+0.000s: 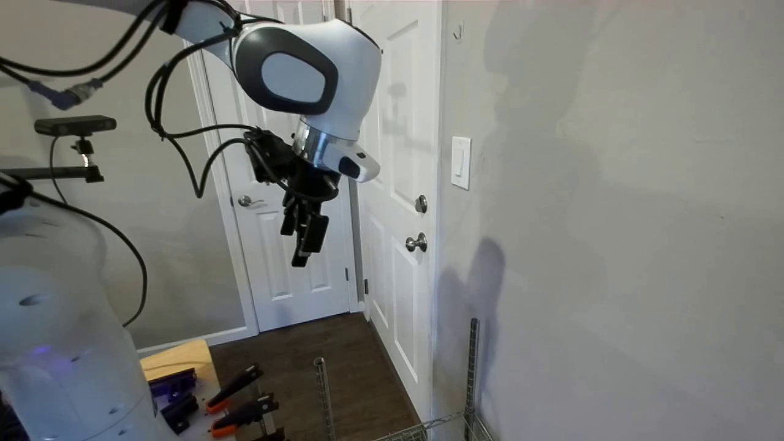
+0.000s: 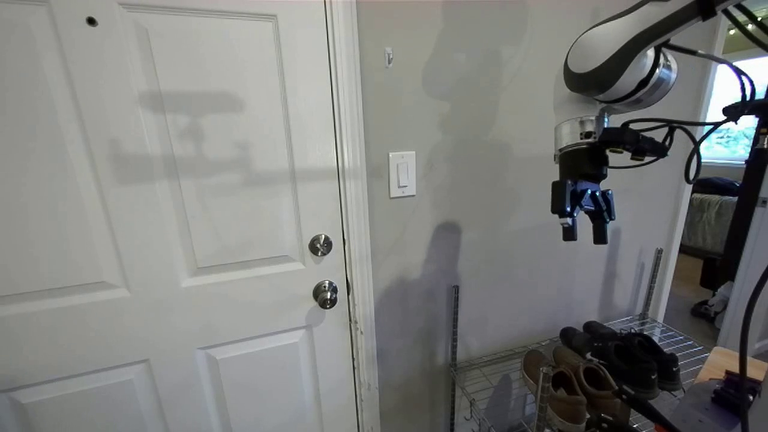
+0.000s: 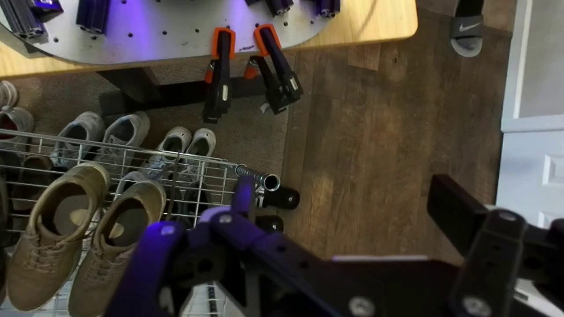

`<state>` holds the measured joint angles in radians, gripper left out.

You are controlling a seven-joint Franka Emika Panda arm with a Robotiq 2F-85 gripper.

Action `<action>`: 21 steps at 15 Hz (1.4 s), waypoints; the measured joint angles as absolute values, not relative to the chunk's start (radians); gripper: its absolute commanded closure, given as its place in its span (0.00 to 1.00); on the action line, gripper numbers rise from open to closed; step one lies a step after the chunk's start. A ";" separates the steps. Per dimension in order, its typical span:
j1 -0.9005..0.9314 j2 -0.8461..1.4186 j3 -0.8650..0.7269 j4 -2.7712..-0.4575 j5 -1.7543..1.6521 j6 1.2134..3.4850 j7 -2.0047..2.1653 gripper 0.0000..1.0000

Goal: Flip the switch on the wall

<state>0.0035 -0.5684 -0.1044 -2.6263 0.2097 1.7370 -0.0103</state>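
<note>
The switch [image 1: 460, 163] is a white upright plate with a rocker, fixed to the light-gray wall [image 1: 612, 257] beside the door frame. The switch [image 2: 402, 174] and the wall [image 2: 510, 276] show in both exterior views. My gripper [image 1: 306, 245] hangs pointing down, apart from the switch and somewhat lower than it. In an exterior view the gripper [image 2: 584, 233] is to the right of the switch, with a gap between its fingers. In the wrist view the gripper [image 3: 348, 198] has its fingers wide apart with only floor between them. The switch is out of the wrist view.
A white panelled door [image 2: 222, 144] with a round knob [image 2: 326, 294] stands beside the switch. A wire rack [image 2: 454, 330] holding shoes [image 2: 567, 390] stands below, against the wall. Clamps [image 3: 224, 66] stick out from a wooden table [image 3: 374, 26]. A hook [image 2: 389, 57] is above the switch.
</note>
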 measured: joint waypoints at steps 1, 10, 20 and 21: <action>0.019 -0.546 -0.094 -2.626 0.211 1.741 -0.028 0.00; 0.119 -0.379 0.001 -2.656 0.255 2.187 -0.079 0.00; 0.224 -0.362 -0.028 -2.782 0.392 2.818 -0.122 0.00; 0.224 -0.362 -0.028 -2.781 0.391 2.818 -0.122 0.00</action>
<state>0.2240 -0.3620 -0.0280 -2.7811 0.3914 2.8177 -0.1219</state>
